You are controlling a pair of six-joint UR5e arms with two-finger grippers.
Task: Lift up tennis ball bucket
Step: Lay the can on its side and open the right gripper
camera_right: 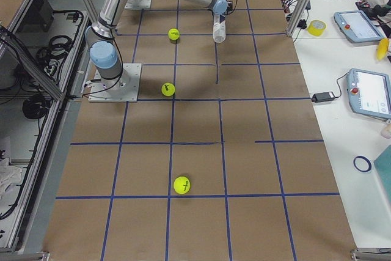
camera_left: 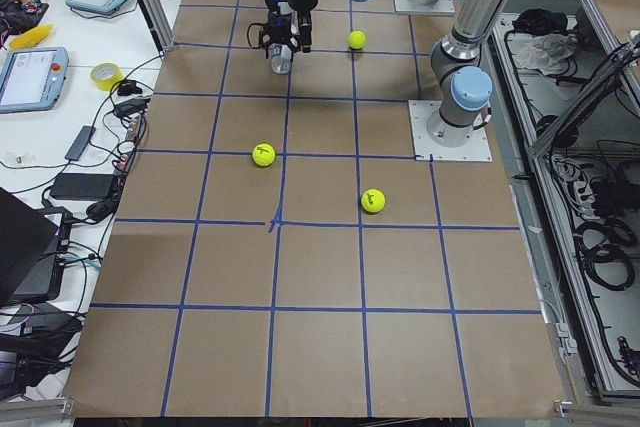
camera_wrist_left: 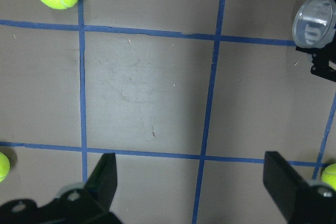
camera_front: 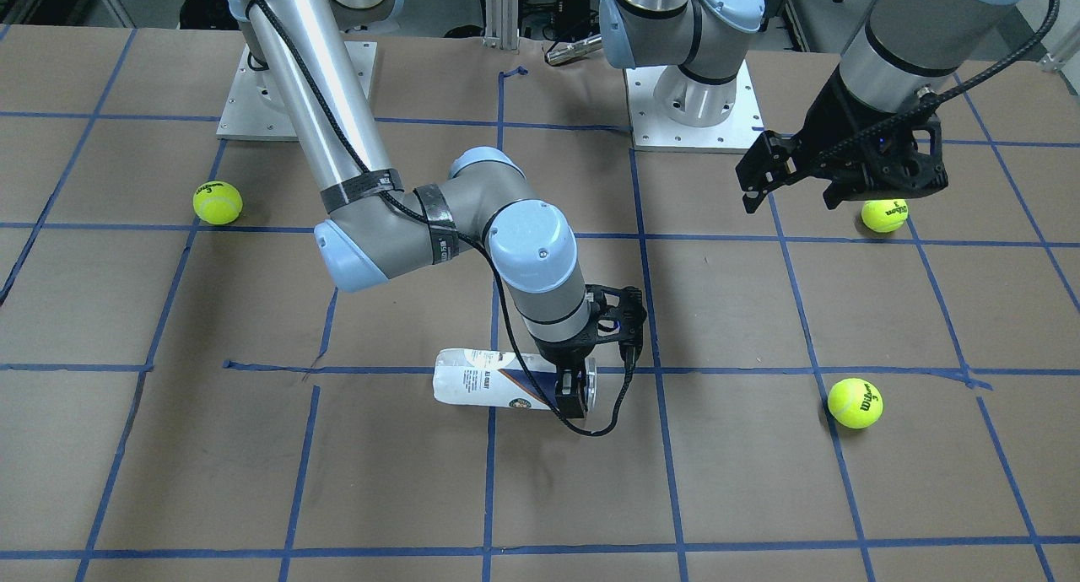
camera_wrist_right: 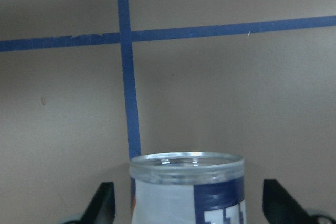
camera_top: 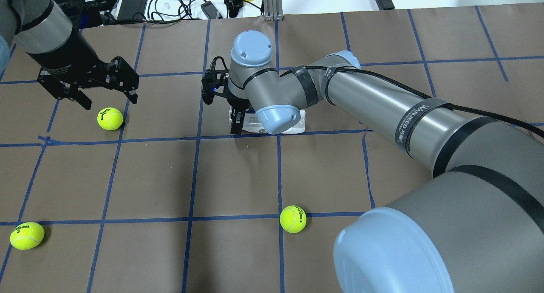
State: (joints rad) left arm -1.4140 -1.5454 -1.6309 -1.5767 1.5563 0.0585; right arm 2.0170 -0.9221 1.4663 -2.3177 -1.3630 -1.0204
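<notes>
The tennis ball bucket (camera_wrist_right: 173, 203) lies on its side on the table (camera_wrist_right: 236, 103), its rim end between the right gripper's (camera_wrist_right: 187, 187) fingers (camera_wrist_right: 104, 203), which stand wide and do not touch it. The left gripper (camera_top: 89, 100) hangs with its fingers wide as well, the tennis balls on the table far below its fingertips.

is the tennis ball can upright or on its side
On its side: the tennis ball bucket lies horizontal, right gripper straddling one end.

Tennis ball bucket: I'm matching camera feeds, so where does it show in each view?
Front-facing: tennis ball bucket, lower centre.
Overhead: bucket, upper centre, mostly hidden.
Exterior left: bucket, top, left of centre.
Exterior right: bucket, top centre.
Left wrist: bucket, top right.
Right wrist: bucket, bottom centre.
Landmark: right gripper straddling its clear end.
</notes>
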